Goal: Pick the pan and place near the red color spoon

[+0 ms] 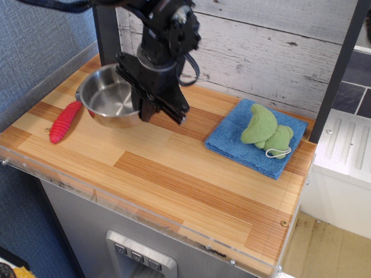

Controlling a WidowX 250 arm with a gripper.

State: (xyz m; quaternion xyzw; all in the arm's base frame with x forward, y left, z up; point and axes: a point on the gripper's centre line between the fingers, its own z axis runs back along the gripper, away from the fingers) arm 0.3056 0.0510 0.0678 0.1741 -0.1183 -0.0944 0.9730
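We hold pan (pixel 108 97) by right rim, gripper (pixel 148 110) clamped on it. Pan hangs over red color spoon (pixel 65 121), hiding spoon's bowl. Risk: lowering here lands pan on spoon, tipping it; thin rim grip may slip. Shift clear first.

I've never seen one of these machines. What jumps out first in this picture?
The black end effector grips the rim of a shiny steel pan at the counter's back left, over the bowl end of a red-handled spoon whose handle pokes out beside it. To the right, a green plush toy lies on a folded blue cloth.
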